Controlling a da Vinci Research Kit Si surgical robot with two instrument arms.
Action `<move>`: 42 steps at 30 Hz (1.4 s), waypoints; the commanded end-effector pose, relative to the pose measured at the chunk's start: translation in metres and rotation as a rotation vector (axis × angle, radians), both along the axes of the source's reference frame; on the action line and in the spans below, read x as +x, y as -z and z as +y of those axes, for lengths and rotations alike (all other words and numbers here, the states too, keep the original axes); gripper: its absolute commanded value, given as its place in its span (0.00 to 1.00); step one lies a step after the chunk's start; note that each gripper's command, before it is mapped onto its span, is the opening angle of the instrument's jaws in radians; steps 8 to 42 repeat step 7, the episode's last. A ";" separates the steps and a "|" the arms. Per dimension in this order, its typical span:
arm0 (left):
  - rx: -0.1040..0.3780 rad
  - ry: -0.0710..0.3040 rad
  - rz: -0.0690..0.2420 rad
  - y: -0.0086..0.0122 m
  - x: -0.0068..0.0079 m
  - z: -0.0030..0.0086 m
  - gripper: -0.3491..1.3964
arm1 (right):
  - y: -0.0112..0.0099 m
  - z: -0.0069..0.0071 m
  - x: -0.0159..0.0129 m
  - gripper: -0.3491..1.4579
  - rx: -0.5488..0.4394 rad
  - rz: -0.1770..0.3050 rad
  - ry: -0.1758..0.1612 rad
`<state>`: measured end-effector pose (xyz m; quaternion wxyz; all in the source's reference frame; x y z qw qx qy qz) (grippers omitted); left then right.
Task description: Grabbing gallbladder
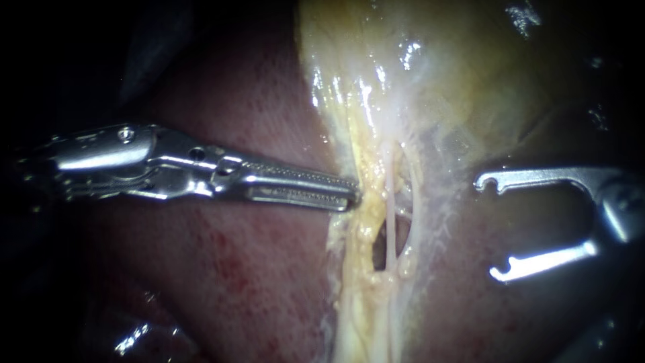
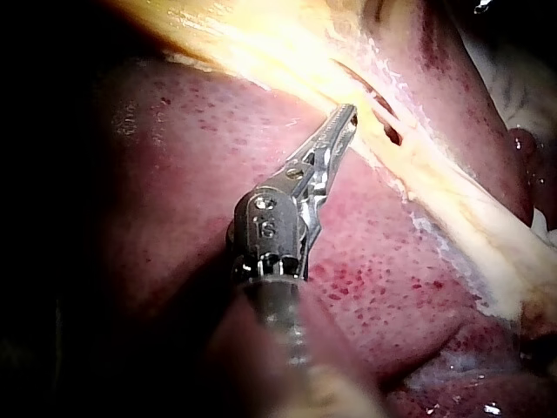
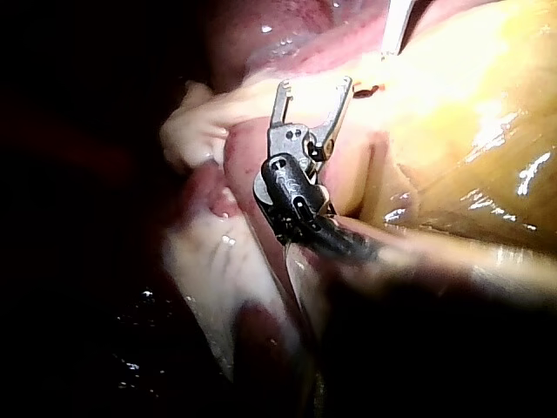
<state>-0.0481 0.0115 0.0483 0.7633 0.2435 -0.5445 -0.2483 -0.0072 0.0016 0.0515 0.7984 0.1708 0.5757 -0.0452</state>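
Gallbladder: pale yellow and wet, lay above both tips, and tapered into a fatty band between them.
Risk, wrong bite: the left instrument touched the band's edge just beside the thin tubes. A grip there would likely catch or tear a tube.
Risk, slip: closed tips pushed on would probably poke the tissue, not hold it.
Left pose: shaft level over the liver, jaws together, nothing held.
Right pose: the right instrument had its jaws wide apart and empty, clear of the band.

Left instrument: stamped mark (possibly numerals)
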 end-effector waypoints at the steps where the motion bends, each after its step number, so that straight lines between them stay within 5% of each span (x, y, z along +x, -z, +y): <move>1: 0.000 -0.001 -0.001 0.0000 0.0000 0.0000 0.00 | 0.0000 0.0000 0.0000 0.52 0.000 0.000 0.000; 42: 0.000 -0.001 -0.001 0.0000 0.0001 0.0000 0.00 | 0.0000 0.0000 0.0000 0.52 0.000 0.000 0.000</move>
